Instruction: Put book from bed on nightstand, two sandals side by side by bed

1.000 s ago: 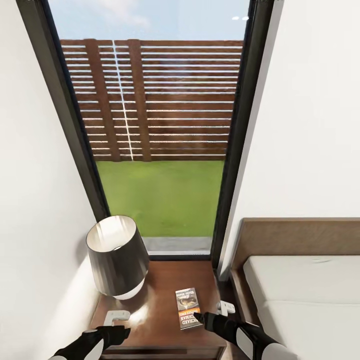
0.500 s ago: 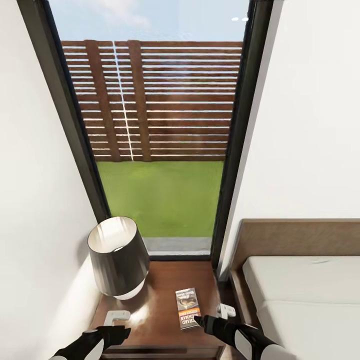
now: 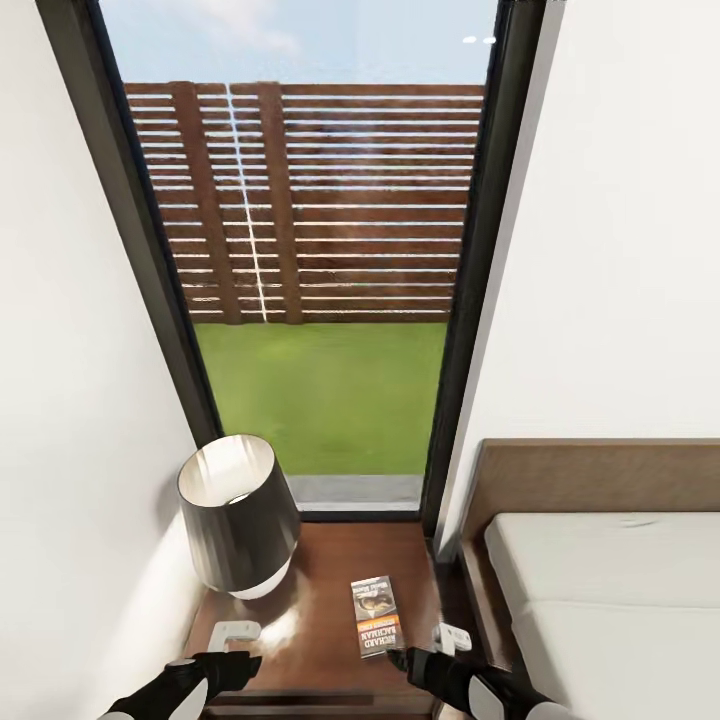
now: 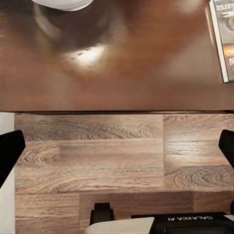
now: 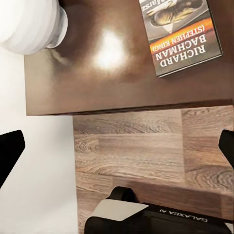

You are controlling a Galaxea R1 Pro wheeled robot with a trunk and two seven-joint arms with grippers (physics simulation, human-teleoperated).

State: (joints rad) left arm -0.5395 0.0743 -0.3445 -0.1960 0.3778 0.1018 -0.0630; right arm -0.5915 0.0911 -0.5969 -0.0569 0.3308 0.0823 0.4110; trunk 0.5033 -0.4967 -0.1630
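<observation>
Both of your grippers have their fingers spread wide with nothing between them. In the right wrist view the dark fingertips (image 5: 10,148) sit far apart at the frame's edges, over wood-plank floor (image 5: 141,146) and the near edge of the nightstand (image 5: 97,87). In the left wrist view the fingertips (image 4: 9,151) are likewise far apart, over the floor just short of the nightstand's front edge.

From the head view, your right gripper (image 3: 410,660) hangs just beside the near end of the book (image 3: 376,616), not gripping it. Your left gripper (image 3: 240,665) hovers by the nightstand's front left part, well apart from the book.

You can see the book lying flat on the glossy nightstand (image 3: 320,600), right of centre, its orange band and "RICHARD BACHMAN" lettering readable in the right wrist view (image 5: 183,34). A lamp (image 3: 238,515) with a dark shade and white base stands on the nightstand's rear left part. Just right of the nightstand is the bed (image 3: 600,580), with its brown headboard and pale mattress. Behind the nightstand, a tall dark-framed window (image 3: 320,250) shows grass and a slatted brown fence.
</observation>
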